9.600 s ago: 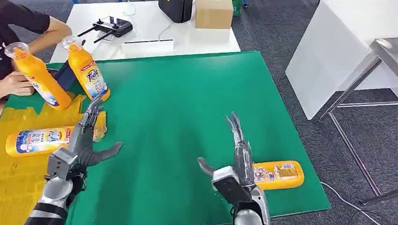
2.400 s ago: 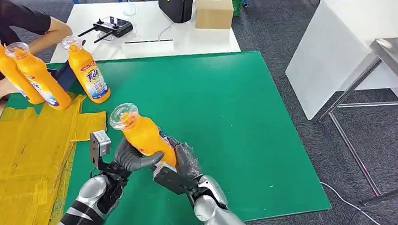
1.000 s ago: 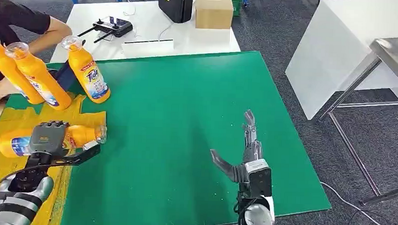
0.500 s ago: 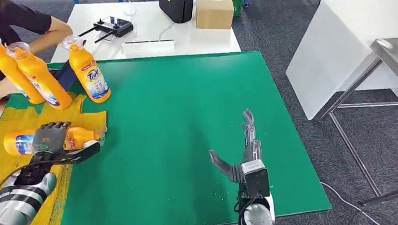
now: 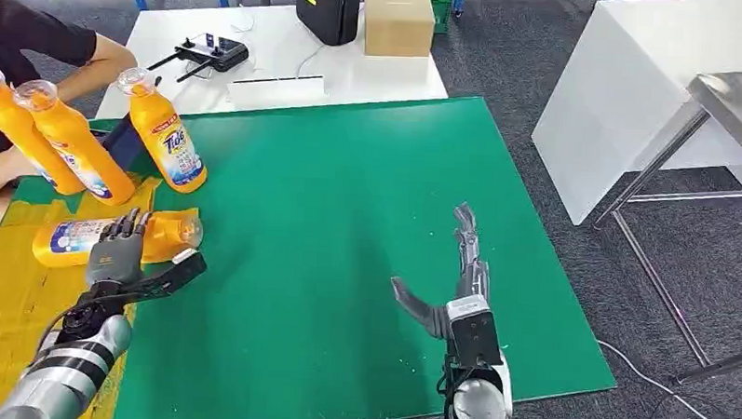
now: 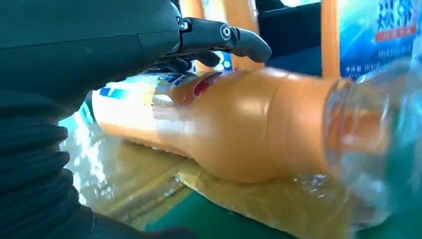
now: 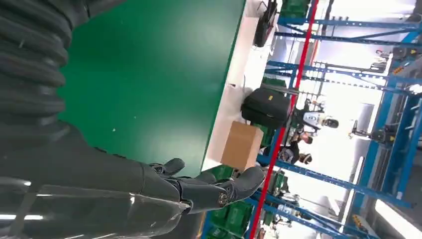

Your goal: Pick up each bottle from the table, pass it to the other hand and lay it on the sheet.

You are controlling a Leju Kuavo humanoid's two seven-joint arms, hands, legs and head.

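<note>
head view: orange bottle [image 5: 115, 238] laid on yellow sheet [image 5: 10, 299], left hand [image 5: 123, 261] fingers spread above it; right hand [image 5: 448, 287] fingers open, nothing held.

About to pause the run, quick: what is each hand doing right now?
Left hand: open, fingers spread over the lying orange bottle, not gripping it.
Right hand: open, holding nothing.

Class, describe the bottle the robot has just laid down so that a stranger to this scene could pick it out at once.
Start at the green mat and go to the yellow sheet along its left edge. The bottle lies there, just beyond the left robot hand. It is the one orange bottle on its side, clear cap toward the mat; the three upright bottles behind it all stand.
</note>
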